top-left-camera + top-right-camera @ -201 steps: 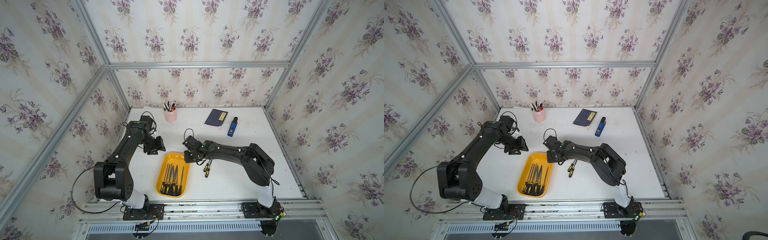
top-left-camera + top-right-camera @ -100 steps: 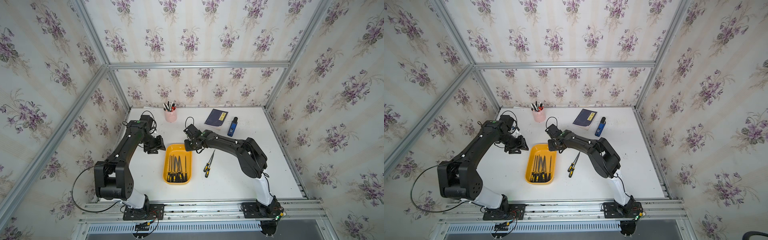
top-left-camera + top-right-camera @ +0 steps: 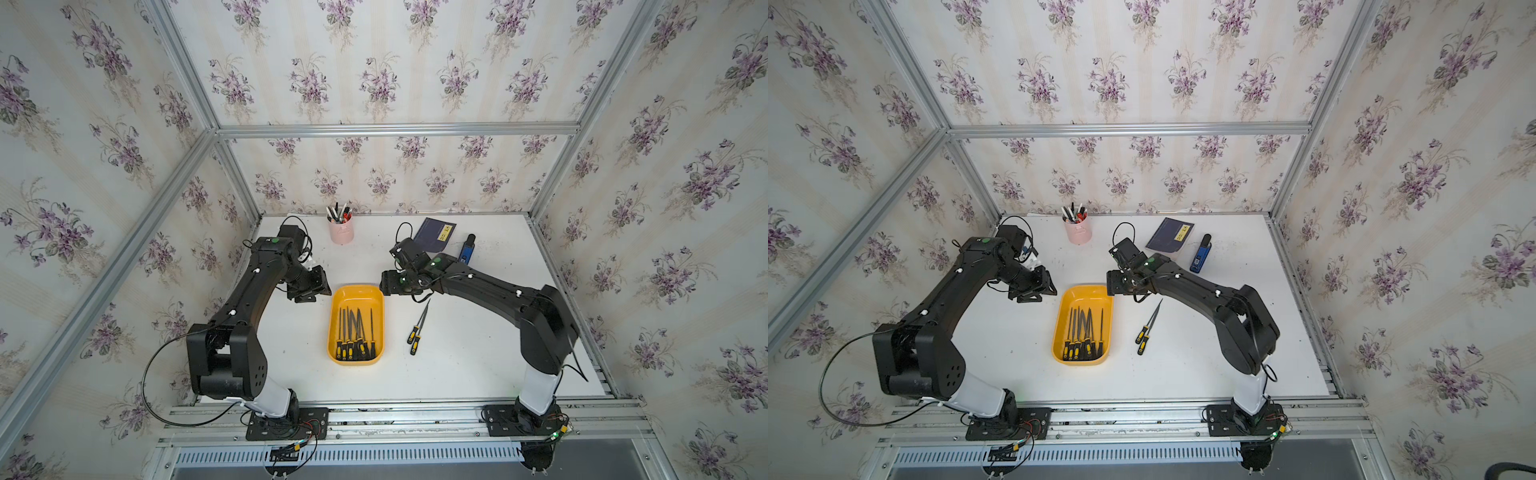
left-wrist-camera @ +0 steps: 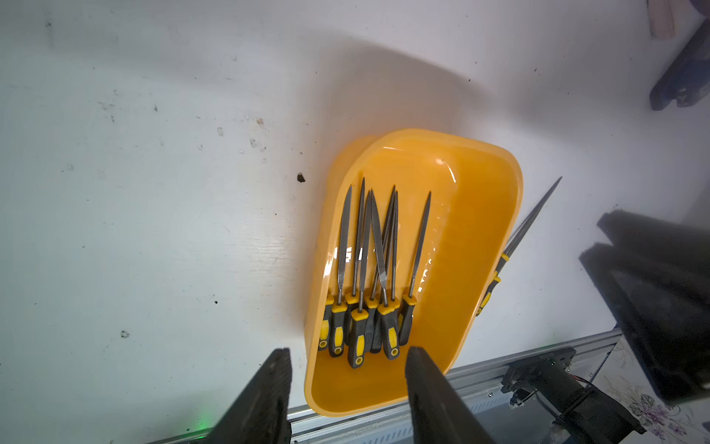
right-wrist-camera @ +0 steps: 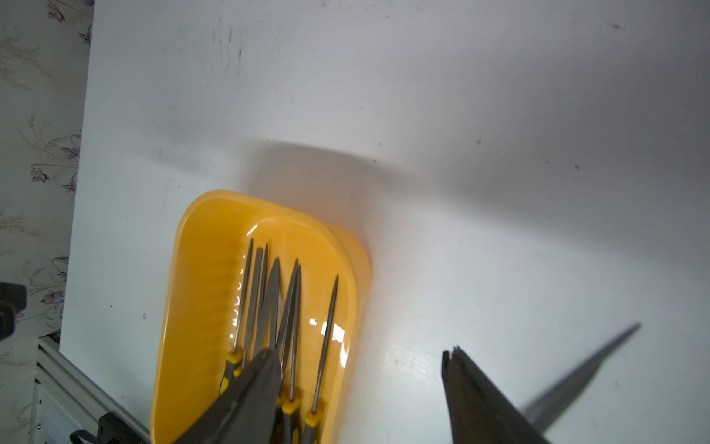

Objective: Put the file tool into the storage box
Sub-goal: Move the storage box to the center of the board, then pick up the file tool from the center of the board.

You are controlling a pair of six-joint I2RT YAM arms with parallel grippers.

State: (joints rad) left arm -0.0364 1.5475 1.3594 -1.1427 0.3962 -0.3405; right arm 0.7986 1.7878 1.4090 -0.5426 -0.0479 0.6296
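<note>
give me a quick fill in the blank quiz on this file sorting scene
Outside the storage box, ____ files lie on the table.
The pens stand in a ____ cup.
The left gripper holds ____.
Missing words: two; pink; nothing.

left arm [image 3: 257, 299] was angled toward 1 o'clock, elbow bent | left gripper [image 4: 345, 353] pointed to 4 o'clock, jaws apart, empty | right arm [image 3: 486, 291] stretched toward 10 o'clock | right gripper [image 5: 357, 353] pointed to 9 o'clock, jaws wide, empty
</note>
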